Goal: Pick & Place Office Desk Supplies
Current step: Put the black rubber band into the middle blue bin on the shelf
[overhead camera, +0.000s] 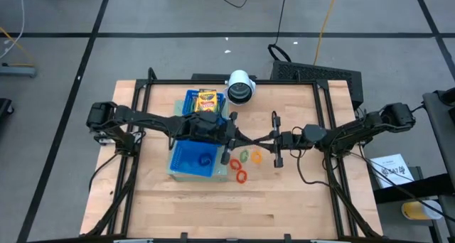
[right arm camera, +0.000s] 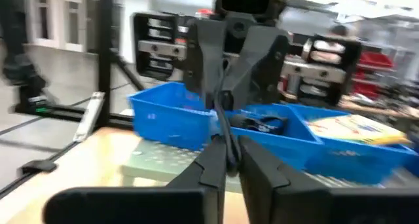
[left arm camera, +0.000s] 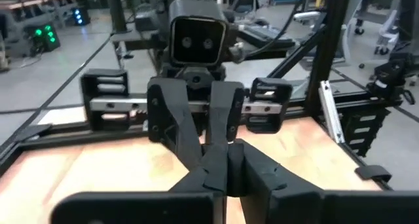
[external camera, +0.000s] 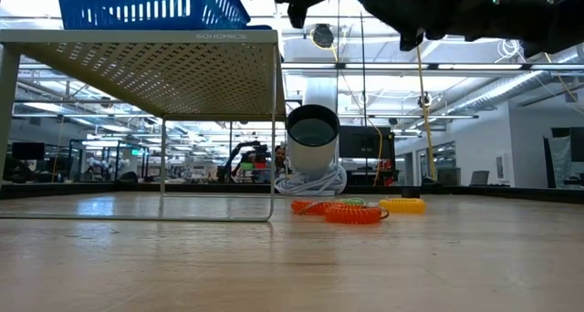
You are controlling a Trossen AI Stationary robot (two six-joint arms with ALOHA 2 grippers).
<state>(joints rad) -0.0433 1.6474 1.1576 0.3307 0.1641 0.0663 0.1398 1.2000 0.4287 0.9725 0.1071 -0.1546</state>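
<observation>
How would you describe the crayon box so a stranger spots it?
On the wooden table, find the blue tray left of centre. The crayon box lies in its far compartment, beside the white cylinder; it alone is yellow and green.

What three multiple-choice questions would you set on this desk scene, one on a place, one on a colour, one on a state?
1. Where is the crayon box? A on the floor; B in the tray; C in a drawer.
2. What colour is the tray? A red; B white; C blue.
3. How is the left gripper? A shut; B wide open; C out of sight.
Answers: 1 B, the high view shows it in an end compartment. 2 C, the high view shows blue plastic. 3 A, its wrist view shows the fingers pressed together.
</observation>
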